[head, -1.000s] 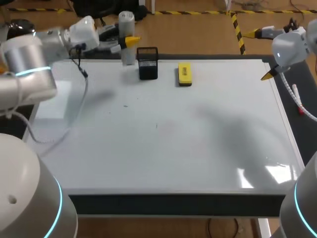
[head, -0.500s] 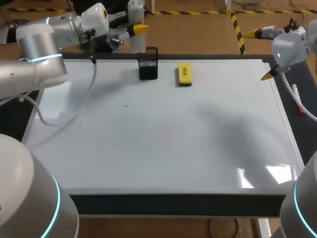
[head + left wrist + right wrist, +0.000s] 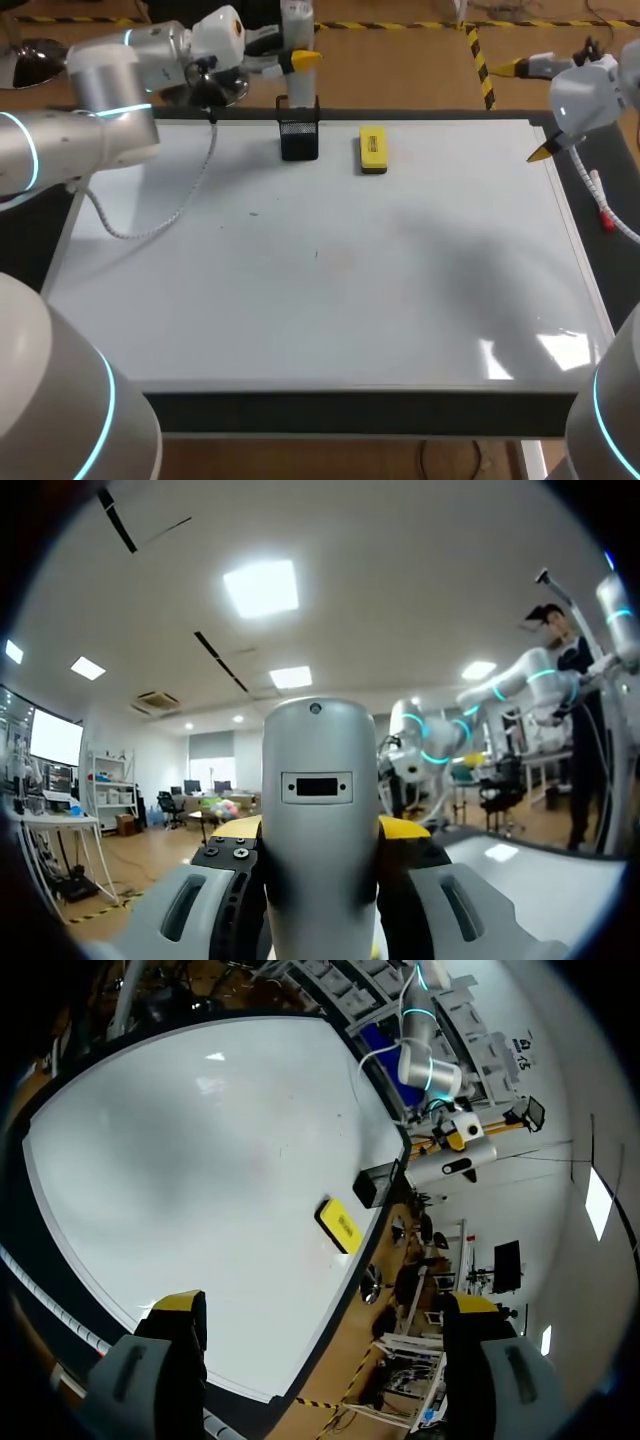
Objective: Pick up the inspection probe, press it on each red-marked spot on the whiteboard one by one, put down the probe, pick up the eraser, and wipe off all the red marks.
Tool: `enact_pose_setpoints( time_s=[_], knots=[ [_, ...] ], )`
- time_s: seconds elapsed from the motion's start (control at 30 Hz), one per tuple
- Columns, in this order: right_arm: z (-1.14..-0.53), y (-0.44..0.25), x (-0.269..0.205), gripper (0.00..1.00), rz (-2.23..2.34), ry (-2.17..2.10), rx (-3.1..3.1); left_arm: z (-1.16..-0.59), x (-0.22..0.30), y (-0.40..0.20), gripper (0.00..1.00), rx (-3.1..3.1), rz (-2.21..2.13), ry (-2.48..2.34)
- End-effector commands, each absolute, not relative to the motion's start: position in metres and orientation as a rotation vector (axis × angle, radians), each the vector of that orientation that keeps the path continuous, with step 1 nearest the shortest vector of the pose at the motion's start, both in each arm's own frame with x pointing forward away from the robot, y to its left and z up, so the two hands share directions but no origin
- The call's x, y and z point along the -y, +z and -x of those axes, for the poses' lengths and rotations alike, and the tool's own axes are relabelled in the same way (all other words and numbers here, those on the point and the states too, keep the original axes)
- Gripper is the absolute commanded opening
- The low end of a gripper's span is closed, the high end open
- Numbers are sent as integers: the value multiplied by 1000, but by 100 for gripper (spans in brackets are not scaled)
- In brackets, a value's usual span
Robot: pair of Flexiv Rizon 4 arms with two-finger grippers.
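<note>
Grip looks sound on the grey cylindrical inspection probe [image 3: 297, 22], clamped upright between the fingers of my left gripper [image 3: 290, 62] at the top of the frame, left of centre, beyond the white whiteboard's [image 3: 330, 320] far edge. I judge it rigid, smooth and probably slippery, best held round its middle. Just below stands the black mesh holder [image 3: 299, 130]; I cannot see its contents. Right of that lies the yellow block eraser [image 3: 372, 149]. My right gripper [image 3: 525, 110] hangs spread and unladen at upper right.
</note>
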State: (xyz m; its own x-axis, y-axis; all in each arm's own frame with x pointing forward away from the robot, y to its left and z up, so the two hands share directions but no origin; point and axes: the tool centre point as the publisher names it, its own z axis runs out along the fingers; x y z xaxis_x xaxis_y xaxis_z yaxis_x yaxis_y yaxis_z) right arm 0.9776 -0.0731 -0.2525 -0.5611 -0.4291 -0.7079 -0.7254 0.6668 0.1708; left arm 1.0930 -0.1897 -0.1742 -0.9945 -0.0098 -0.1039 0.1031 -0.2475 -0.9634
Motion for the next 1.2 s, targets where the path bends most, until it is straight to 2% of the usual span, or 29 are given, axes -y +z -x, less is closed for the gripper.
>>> enact_pose_setpoints(
  time_s=[0.03,1.2],
  knots=[
    [-978,-252,73,100,891,596,-2241,-1100,191,-182,0,-1911,-217,-2470],
    [-978,-252,73,100,891,596,-2241,-1106,188,-245,0,-1902,-83,-2464]
  ],
)
